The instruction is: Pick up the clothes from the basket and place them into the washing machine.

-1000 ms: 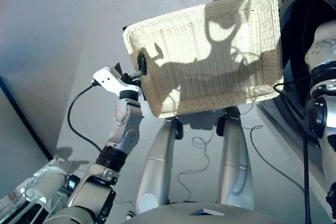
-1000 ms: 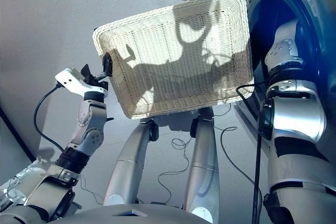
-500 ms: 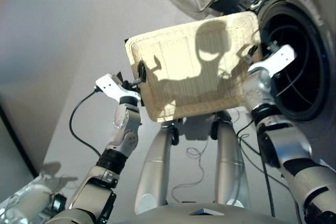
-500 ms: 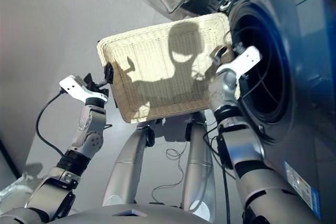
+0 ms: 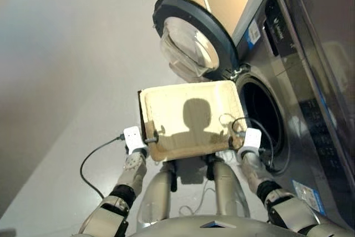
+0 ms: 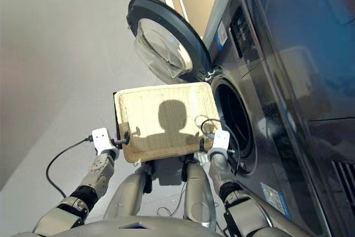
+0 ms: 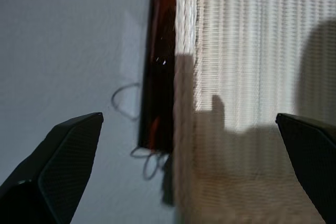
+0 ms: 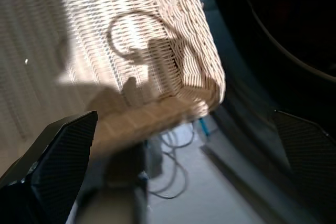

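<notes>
1. Basket (image 5: pixel 191 119): cream woven tray, raised in front of the robot between both pincers; inside bare of garments, crossed only by shadow. Clothes not visible in any view.
2. Left gripper (image 5: pixel 147 137): at the basket's left rim, near its near-left corner. Fingers (image 7: pixel 63 156) spread wide in the wrist view, the rim and a dark brown strip (image 7: pixel 160 61) along it lying between them; no grip evident.
3. Right gripper (image 5: pixel 237 135): at the basket's right rim, near its near-right corner, just beside the drum mouth. Fingers (image 8: pixel 58 150) wide apart in the wrist view, basket corner ahead of them; contact with the rim undetermined.
4. Cables: black lead (image 5: pixel 94 156) looping from the left wrist back to the left forearm; another (image 5: pixel 260 131) looping from the right wrist in front of the drum mouth.
5. Washing machine (image 5: pixel 288 81): dark grey front-loader, right of and beyond the basket; drum mouth (image 5: pixel 260 117) open and dark, just beside the basket's right edge.
6. Porthole door (image 5: pixel 188 40): black-rimmed glass, swung open, beyond the basket's far edge.
</notes>
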Robot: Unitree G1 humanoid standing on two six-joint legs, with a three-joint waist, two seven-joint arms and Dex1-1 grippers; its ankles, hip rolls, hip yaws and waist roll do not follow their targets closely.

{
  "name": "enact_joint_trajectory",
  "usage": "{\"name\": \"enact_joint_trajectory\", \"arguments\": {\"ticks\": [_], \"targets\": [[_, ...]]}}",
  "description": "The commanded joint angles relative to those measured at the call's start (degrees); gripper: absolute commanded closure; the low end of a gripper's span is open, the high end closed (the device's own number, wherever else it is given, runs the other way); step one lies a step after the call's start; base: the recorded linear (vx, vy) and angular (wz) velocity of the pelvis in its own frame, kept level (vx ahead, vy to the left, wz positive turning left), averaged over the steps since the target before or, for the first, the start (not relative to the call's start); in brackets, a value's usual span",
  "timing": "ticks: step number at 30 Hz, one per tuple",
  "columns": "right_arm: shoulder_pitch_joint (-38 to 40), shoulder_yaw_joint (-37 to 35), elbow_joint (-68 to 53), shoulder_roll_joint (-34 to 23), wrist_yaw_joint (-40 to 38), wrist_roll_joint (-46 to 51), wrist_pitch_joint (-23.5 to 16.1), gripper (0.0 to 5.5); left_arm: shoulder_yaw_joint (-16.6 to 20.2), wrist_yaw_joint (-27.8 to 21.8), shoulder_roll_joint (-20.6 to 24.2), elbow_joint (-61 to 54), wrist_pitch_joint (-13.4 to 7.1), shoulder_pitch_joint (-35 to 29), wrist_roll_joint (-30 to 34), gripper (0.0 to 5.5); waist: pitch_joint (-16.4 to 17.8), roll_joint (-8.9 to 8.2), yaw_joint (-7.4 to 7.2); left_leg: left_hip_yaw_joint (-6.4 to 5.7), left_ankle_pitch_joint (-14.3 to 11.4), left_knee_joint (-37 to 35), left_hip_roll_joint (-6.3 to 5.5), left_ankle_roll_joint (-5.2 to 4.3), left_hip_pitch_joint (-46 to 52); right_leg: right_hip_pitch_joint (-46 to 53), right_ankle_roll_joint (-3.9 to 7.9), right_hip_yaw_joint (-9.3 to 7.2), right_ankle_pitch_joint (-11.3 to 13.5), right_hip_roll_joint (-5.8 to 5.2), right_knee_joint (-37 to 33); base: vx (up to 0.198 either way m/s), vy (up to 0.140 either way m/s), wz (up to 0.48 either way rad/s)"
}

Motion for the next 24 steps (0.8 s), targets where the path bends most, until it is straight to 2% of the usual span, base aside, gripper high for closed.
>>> {"name": "enact_joint_trajectory", "arguments": {"ticks": [1, 7, 11, 19, 24], "targets": [[0.47, 2.1, 1.01, 0.69, 2.28, -5.51, -0.1, 0.0, 1.46, -0.75, 0.42, 3.07, -0.49, 0.21, 9.13, 0.0, -4.07, -0.98, -0.37, 2.3, -1.54, -0.3, -1.3, -1.88, 2.45, 7.33, 4.6, -0.62, -0.14, 1.87, -7.12, 0.065, 0.035, -0.01], [4.18, 0.72, 4.44, 0.3, 4.53, -8.12, 1.13, 0.0, 3.09, -2.72, 0.51, 5.62, 0.5, 3.1, 12.01, 0.0, -8.25, -1.24, -0.32, 3.61, -1.24, -3.78, -0.95, -2.16, 8.76, 13.15, 5.23, -0.01, 0.53, 2.59, -10.99, 0.053, 0.027, -0.021], [5.38, -0.4, 6.01, 0.62, 4.67, -9.15, 2.0, 0.0, 4.84, -3.29, -0.51, 6.05, 0.96, 4.57, 9.58, 0.0, -9.55, -1.04, -0.27, 3.93, -0.96, -5.11, -0.95, -2.13, 11.73, 15.66, 5.31, 0.04, 0.26, 2.77, -11.24, 0.0, 0.0, 0.0], [6.77, -1.38, 8.27, 0.99, 5.51, -10.13, 3.18, 0.0, 4.04, -4.25, -1.96, 8.35, 2.6, 6.55, 12.93, 0.0, -11.36, -0.64, -0.28, 3.77, -1.76, -5.67, -0.93, -1.87, 15.87, 20.22, 5.0, -0.24, -1.19, 2.89, -11.39, 0.036, -0.001, -0.002], [6.36, -1.01, 7.54, 0.86, 5.57, -10.18, 3.2, 0.0, 4.31, -4.11, -1.31, 7.81, 2.58, 6.91, 13.79, 0.0, -11.75, -0.61, -0.31, 3.48, -2.41, -5.08, -0.87, -1.76, 16.74, 21.28, 4.81, -0.34, -1.84, 2.79, -11.05, 0.0, 0.0, 0.0]]}}
